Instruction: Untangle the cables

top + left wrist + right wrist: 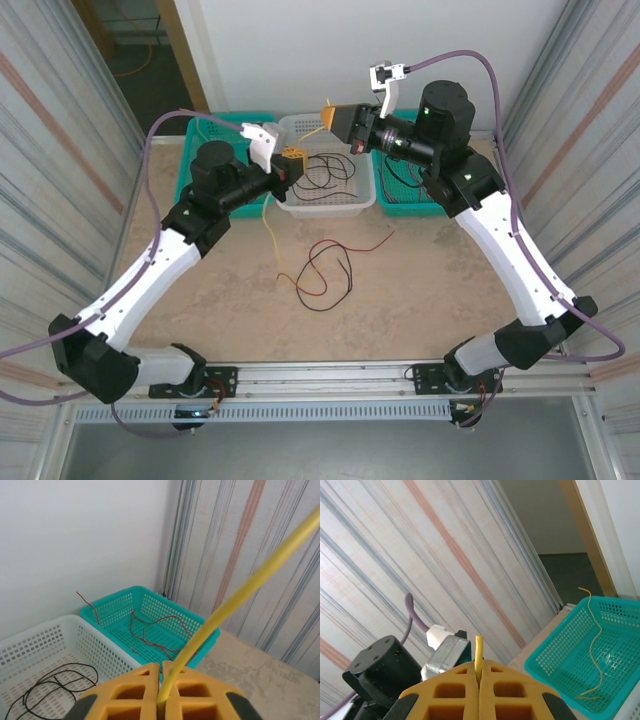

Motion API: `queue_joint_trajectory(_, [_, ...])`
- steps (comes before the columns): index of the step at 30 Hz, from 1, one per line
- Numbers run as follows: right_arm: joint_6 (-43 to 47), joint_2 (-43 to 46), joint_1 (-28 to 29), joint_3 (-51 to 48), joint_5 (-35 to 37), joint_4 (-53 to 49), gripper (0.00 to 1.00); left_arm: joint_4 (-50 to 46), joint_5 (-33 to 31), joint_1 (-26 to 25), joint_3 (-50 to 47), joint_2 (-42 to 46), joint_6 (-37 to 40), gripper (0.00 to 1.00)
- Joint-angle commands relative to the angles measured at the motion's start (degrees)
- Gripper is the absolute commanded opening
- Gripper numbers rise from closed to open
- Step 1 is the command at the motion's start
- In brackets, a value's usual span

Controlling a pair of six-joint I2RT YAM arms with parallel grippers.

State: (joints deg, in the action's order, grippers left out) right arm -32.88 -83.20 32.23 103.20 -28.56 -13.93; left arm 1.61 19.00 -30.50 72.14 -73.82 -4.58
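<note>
Left gripper (161, 674) is clamped on the yellow cable (240, 590). The cable runs up-right out of the wrist frame; from above, its tail hangs down to the table (430, 290). Right gripper (479, 672) is pinched on a short yellow stub (479, 650); it's the same cable. Red and black cables (322, 268) lie tangled on the table near the white basket (330, 207), crossings too fine to resolve.
</note>
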Motion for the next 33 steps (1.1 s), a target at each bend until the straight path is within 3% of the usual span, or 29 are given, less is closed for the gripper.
queue_joint_trajectory(1, [-1.39,-0.19,-0.32,1.54,-0.29,2.06,0.00,0.24,-2.77,1.02,2.44,-0.77,-0.66,0.00])
queue_joint_trajectory(5, [0.18,0.39,-1.65,-0.72,4.68,-1.55,0.44,-0.50,-7.40,4.55,4.99,-2.47,-2.00,0.00])
queue_joint_trajectory(9, [0.27,3.51,-5.00,-8.33,7.42,-3.18,0.56,3.76,-17.31,11.42,6.41,-4.04,-4.54,0.00])
queue_joint_trajectory(11, [-0.95,5.72,-6.98,-13.95,6.93,-2.99,0.56,5.88,-18.94,17.34,7.85,-6.72,-9.71,0.00])
queue_joint_trajectory(13, [-1.81,7.81,-7.80,-19.68,6.83,-2.55,0.55,6.48,-16.71,22.55,11.03,-10.91,-13.27,0.00])
queue_joint_trajectory(19, [-2.63,12.75,-7.18,-31.03,6.30,-4.05,0.50,8.34,-11.60,30.71,20.92,-24.43,-18.36,0.00])
queue_joint_trajectory(23, [-1.98,13.94,-7.00,-34.50,6.85,-6.51,0.49,7.70,-7.97,33.14,27.20,-32.71,-18.39,0.00])
queue_joint_trajectory(28, [-0.74,13.93,-7.00,-35.79,7.02,-9.03,0.48,-0.29,-5.78,33.84,38.41,-43.00,-13.46,0.00])
queue_joint_trajectory(33, [-0.25,13.26,-7.66,-36.47,7.46,-10.22,0.47,-5.18,-3.45,34.32,45.82,-52.11,-14.44,0.00])
